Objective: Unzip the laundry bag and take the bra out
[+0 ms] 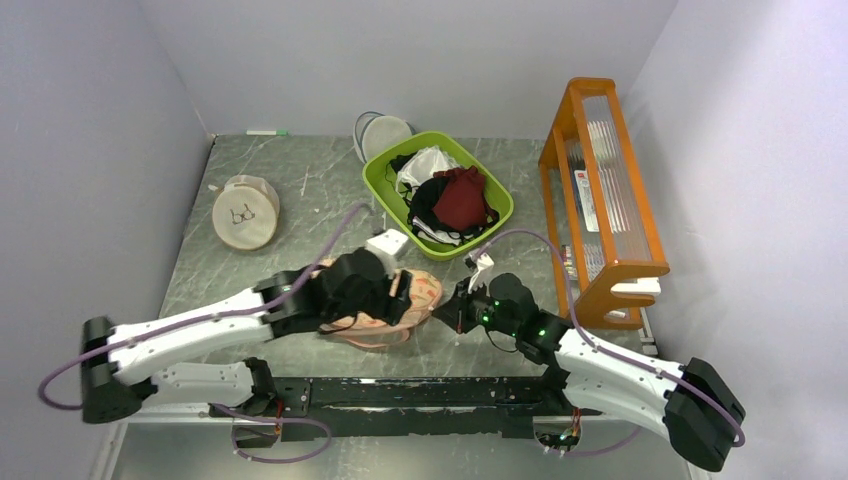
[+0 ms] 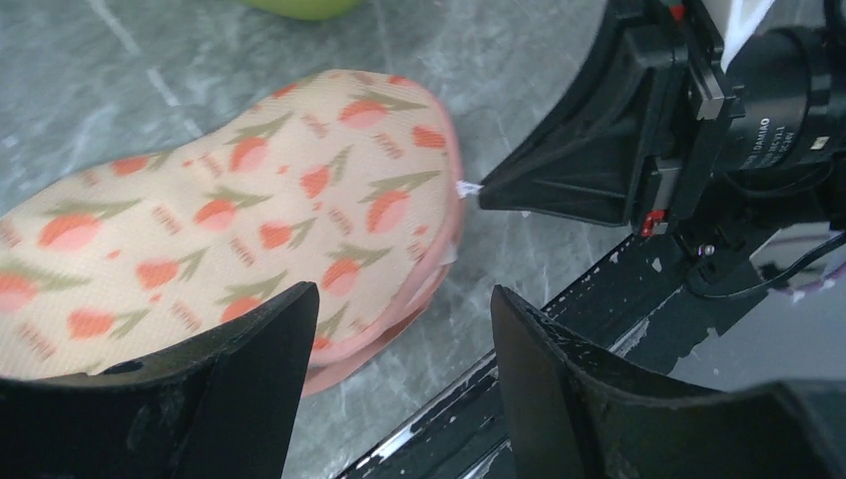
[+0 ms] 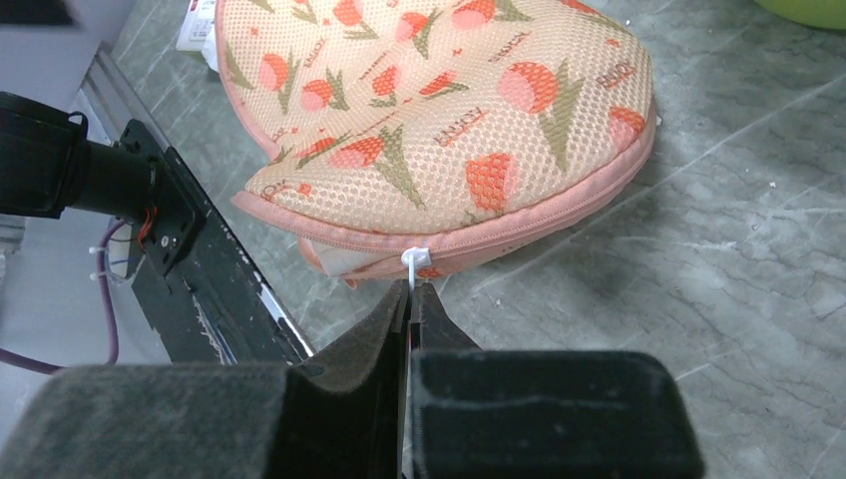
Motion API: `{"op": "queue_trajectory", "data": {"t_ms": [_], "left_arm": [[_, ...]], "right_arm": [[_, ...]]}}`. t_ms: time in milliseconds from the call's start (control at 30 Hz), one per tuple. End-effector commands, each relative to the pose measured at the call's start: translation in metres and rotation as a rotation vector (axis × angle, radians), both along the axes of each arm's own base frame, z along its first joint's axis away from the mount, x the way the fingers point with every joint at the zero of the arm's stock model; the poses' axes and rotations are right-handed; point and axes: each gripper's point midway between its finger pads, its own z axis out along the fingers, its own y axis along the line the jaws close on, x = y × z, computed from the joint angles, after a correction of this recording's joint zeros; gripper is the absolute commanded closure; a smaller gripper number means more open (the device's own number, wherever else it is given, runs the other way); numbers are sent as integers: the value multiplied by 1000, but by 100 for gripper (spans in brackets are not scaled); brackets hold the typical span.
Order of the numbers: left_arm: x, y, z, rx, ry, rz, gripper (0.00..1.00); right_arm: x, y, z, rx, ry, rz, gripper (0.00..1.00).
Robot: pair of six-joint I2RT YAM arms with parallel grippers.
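We have the laundry bag (image 3: 439,120) lying flat on the table (image 3: 698,249) near its front edge, between the two arms, with its zip seam turned toward the right arm. The right gripper (image 3: 411,294) is clamped tight on the small white zip pull (image 3: 414,261) at that seam. The left gripper (image 2: 404,304) hangs over the bag's near edge with its fingers wide apart, holding nothing, and it does not touch the fabric. The bra does not show anywhere; we judge it is inside the bag.

To unzip cleanly, we should first pin the bag with the left gripper, pressing on the padded lobe and off the zip track. Otherwise the light case will likely slide with the pull. Then we draw the pull low along the curved seam, not straight outward — the tab is small and could slip free.
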Motion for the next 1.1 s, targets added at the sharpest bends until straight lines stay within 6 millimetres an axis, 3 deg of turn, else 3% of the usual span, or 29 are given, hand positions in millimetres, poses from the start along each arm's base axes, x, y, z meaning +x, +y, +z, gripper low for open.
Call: {"op": "queue_trajectory", "data": {"t_ms": [0, 200, 467, 567, 767, 1067], "left_arm": [[-4, -59, -12, 23, -1, -231, 26], [20, -60, -63, 212, -22, -171, 30], [5, -77, -92, 137, 67, -213, 28], [5, -73, -110, 157, 93, -179, 30], [10, -54, -120, 221, 87, -111, 59], [9, -23, -96, 222, 27, -83, 93]], "right_arm": [[2, 10, 20, 32, -23, 26, 100], [3, 9, 22, 45, -24, 14, 100], [3, 10, 20, 46, -17, 14, 100], [3, 11, 18, 38, -11, 19, 100], [5, 8, 14, 15, -8, 1, 100], [26, -17, -10, -109, 5, -159, 100]]}}
